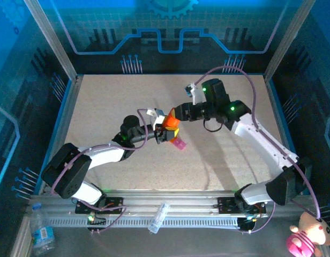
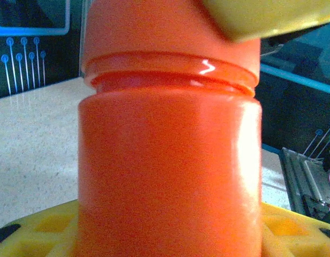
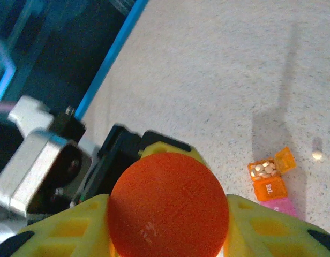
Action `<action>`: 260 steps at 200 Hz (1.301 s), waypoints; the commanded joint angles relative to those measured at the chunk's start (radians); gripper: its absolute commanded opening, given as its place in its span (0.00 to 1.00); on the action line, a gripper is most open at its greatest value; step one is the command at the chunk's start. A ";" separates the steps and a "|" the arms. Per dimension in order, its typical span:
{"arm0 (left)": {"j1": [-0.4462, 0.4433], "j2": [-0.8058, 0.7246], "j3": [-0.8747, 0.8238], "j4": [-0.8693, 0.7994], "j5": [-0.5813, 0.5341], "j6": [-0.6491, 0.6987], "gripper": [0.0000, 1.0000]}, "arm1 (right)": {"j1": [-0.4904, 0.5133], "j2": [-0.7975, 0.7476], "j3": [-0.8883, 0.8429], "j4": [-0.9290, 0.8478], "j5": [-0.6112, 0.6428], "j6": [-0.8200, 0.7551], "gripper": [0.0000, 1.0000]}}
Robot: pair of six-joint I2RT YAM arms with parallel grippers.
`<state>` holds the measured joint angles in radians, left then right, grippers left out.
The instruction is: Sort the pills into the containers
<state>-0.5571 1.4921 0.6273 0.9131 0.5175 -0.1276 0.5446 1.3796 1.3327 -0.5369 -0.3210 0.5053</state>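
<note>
An orange pill bottle [image 1: 166, 124] is held upright above the table with my left gripper [image 2: 170, 235] shut round its body; yellow fingers [image 2: 42, 230] show at both sides. My right gripper [image 3: 167, 214] comes from above, and its yellow fingers [image 3: 272, 225] press on both sides of the round orange cap [image 3: 167, 206]. The containers [image 3: 271, 184], an orange and pink strip, lie on the table just below the bottle. One orange compartment stands open with several white pills [image 3: 264, 170] in it. One loose pill [image 3: 317, 155] lies on the table beside the strip.
Metal posts and blue walls edge the speckled table [image 1: 111, 101]. A clear plastic tube [image 1: 158, 217] lies on the front rail. A small water bottle [image 1: 42, 234] is at the near left and a pink plush toy [image 1: 309, 235] at the near right.
</note>
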 commanded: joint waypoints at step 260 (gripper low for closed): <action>0.015 -0.002 0.055 0.144 0.149 -0.042 0.00 | -0.086 0.226 0.483 -0.585 -0.302 -0.608 0.81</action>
<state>-0.5495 1.4914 0.6483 1.0008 0.6334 -0.1482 0.4500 1.6028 1.7882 -1.0554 -0.6296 -0.0563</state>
